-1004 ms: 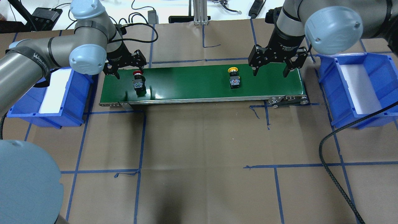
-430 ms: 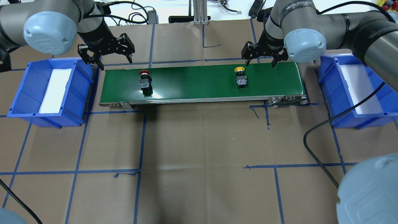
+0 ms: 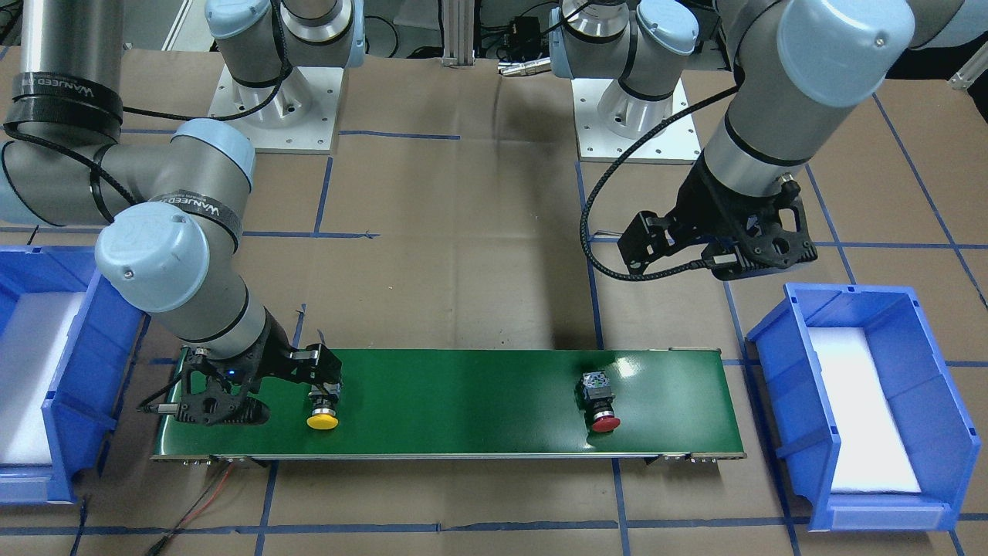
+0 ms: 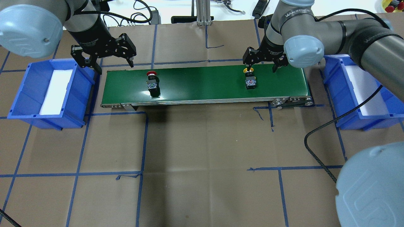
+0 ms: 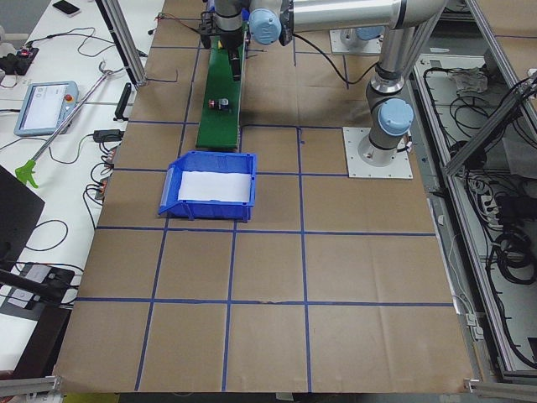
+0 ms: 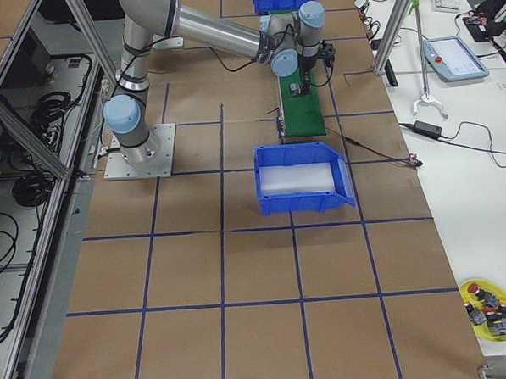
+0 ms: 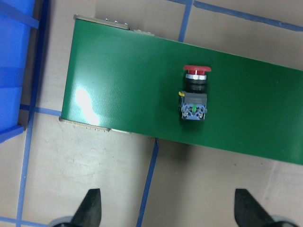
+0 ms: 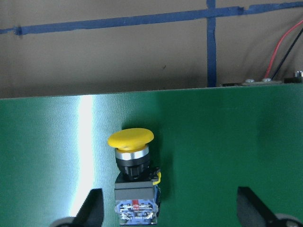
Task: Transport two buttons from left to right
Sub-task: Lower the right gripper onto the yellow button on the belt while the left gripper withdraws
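On a green conveyor belt (image 4: pixel 202 83) near the bench's far edge, probably to ride rightward: red-capped plastic push-button (image 4: pixel 152 82) toward the left edge, yellow-capped one (image 4: pixel 251 82) toward the right. Right gripper (image 4: pixel 261 68) low by the yellow one, fingers (image 8: pixel 92 210) wide apart, empty, apparently ready to pick. Left gripper (image 4: pixel 115 68) high, likewise spread, empty. Left blue plastic bin (image 4: pixel 22 94) and right blue bin (image 4: pixel 336 91) at the side edges: only white liners (image 4: pixel 53 91) inside.

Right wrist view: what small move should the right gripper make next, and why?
Probably shift the right gripper sideways until the yellow button lies midway between its fingers. Its jaws stand open, and the button lies on the green belt close to one finger and far from the other.
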You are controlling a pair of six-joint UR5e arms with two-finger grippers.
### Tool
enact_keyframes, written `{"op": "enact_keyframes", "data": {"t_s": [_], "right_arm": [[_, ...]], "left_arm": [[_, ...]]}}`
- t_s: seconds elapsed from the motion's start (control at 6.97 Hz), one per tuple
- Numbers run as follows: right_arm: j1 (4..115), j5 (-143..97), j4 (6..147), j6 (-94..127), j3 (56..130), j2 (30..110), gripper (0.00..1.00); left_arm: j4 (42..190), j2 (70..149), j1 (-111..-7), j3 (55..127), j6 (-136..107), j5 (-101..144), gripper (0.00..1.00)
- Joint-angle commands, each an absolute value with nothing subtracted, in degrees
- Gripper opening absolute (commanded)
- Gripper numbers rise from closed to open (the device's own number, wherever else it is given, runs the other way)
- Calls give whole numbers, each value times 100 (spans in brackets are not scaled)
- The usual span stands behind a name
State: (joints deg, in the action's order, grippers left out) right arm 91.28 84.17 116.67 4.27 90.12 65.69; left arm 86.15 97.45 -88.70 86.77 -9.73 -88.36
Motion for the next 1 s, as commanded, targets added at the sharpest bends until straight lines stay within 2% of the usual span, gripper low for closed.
{"op": "enact_keyframes", "data": {"t_s": [0.0, 0.29, 0.43, 0.72, 0.86], "right_arm": [[9132, 8473, 11698, 422, 9123, 6496, 100], [9132, 8481, 11698, 378, 9132, 6294, 100], [9132, 8481, 11707, 387, 9123, 6223, 96], [9123, 8499, 11707, 352, 9132, 6196, 23], [9114, 8508, 11707, 343, 9123, 6214, 8]], "left_arm": [[8745, 9484, -8895, 8797, -967, -8868, 100], [8658, 9230, -8833, 9104, -765, -8868, 100], [8649, 9168, -8790, 9175, -704, -8868, 100], [8648, 9158, -8518, 9080, -432, -8894, 100], [8640, 9202, -8499, 9010, -431, -8895, 100]]}}
